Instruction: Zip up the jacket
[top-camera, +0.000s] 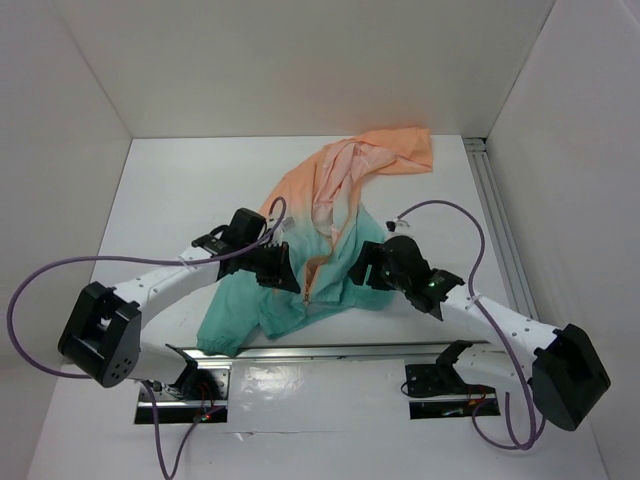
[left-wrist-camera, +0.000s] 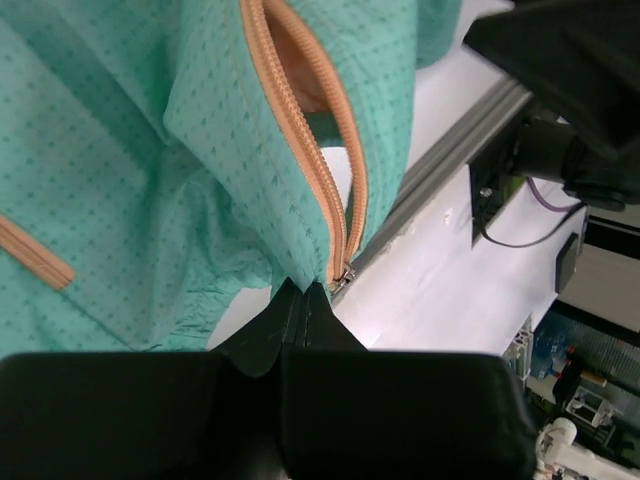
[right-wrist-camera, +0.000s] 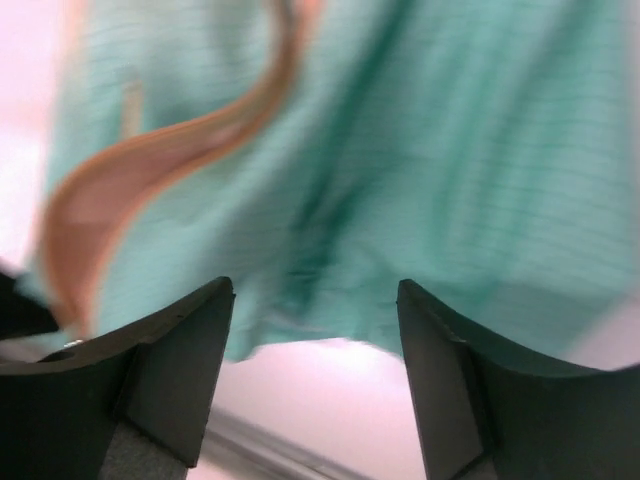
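Note:
The jacket (top-camera: 330, 215) lies crumpled mid-table, peach-orange at the far end and teal-green near the arms. My left gripper (top-camera: 286, 270) is shut on the teal bottom hem (left-wrist-camera: 300, 262), right beside the foot of the orange front zipper (left-wrist-camera: 315, 170). The small metal slider (left-wrist-camera: 343, 272) sits at that foot, and the zipper gapes open above it. An orange pocket zip (left-wrist-camera: 35, 255) shows at the left. My right gripper (top-camera: 364, 268) stands open, its fingers (right-wrist-camera: 190, 330) just short of the blurred teal fabric (right-wrist-camera: 400, 180), with nothing between them.
A metal rail (top-camera: 350, 350) runs along the near edge under the jacket's hem, and it shows again in the left wrist view (left-wrist-camera: 440, 160). Another rail (top-camera: 495, 215) runs down the right side. White walls close in the table. The right arm's dark body (left-wrist-camera: 560, 70) looms close.

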